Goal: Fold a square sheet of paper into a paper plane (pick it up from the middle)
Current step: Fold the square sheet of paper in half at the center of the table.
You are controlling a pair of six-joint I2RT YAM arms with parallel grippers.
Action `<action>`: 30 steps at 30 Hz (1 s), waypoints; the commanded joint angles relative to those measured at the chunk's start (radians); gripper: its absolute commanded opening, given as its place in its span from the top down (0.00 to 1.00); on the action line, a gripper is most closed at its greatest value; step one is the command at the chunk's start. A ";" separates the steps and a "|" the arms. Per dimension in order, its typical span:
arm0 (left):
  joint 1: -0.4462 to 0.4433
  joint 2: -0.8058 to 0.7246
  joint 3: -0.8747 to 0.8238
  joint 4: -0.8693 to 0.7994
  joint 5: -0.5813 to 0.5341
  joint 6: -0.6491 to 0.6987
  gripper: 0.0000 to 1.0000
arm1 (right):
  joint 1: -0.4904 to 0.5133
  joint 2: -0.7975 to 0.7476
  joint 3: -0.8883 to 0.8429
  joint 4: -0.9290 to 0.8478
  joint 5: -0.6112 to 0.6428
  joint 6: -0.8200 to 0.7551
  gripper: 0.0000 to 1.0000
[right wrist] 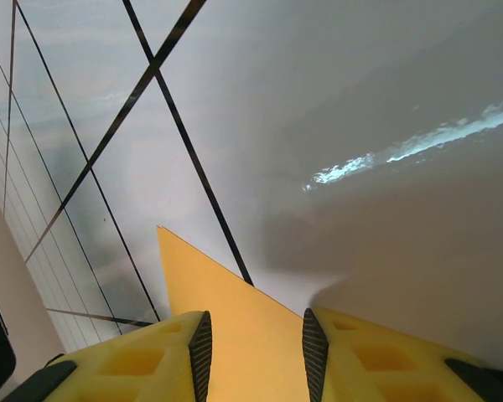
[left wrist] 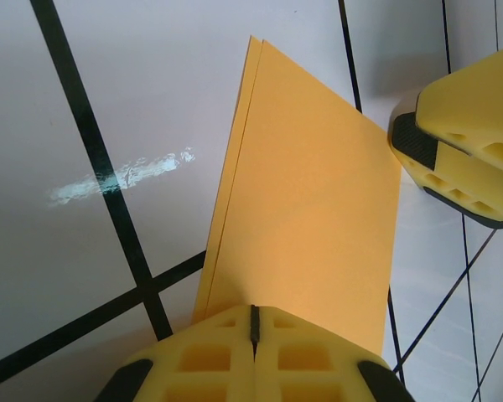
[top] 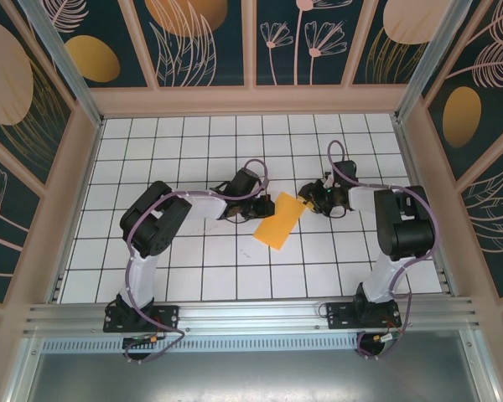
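The square sheet of paper [top: 278, 222] sits at the centre of the table [top: 193, 251], already doubled over into a long strip running from 1 o'clock down to 7 o'clock. Two layers show along its edge in the left wrist view, so I'd call the first fold made and the paper plane itself a long way off.

The left gripper [top: 256, 207] comes in from the strip's 10 o'clock with its jaws closed tight. The paper lies flat under the tips, not pinched between them, which looks like a pin to stop the sheet sliding, though I can't tell whether they actually touch it.

The right gripper [top: 305, 201] is at 1 o'clock over the far corner, jaws partly apart. The corner spreads face-on across the gap, so nothing is gripped. It straddles that end, probably to keep the layers lined up or to press the crease.
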 commanded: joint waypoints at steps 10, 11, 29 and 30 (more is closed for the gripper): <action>-0.006 0.039 -0.042 -0.149 -0.035 0.012 0.99 | 0.100 -0.227 -0.128 0.027 -0.006 0.115 0.61; -0.007 0.038 -0.044 -0.149 -0.034 0.011 0.99 | 0.115 -0.231 -0.134 0.028 0.002 0.122 0.61; -0.007 0.034 -0.051 -0.140 -0.033 0.014 0.99 | 0.180 -0.225 -0.177 0.012 0.046 0.115 0.61; -0.007 0.034 -0.053 -0.140 -0.034 0.014 0.99 | 0.188 -0.245 -0.173 0.013 0.036 0.118 0.60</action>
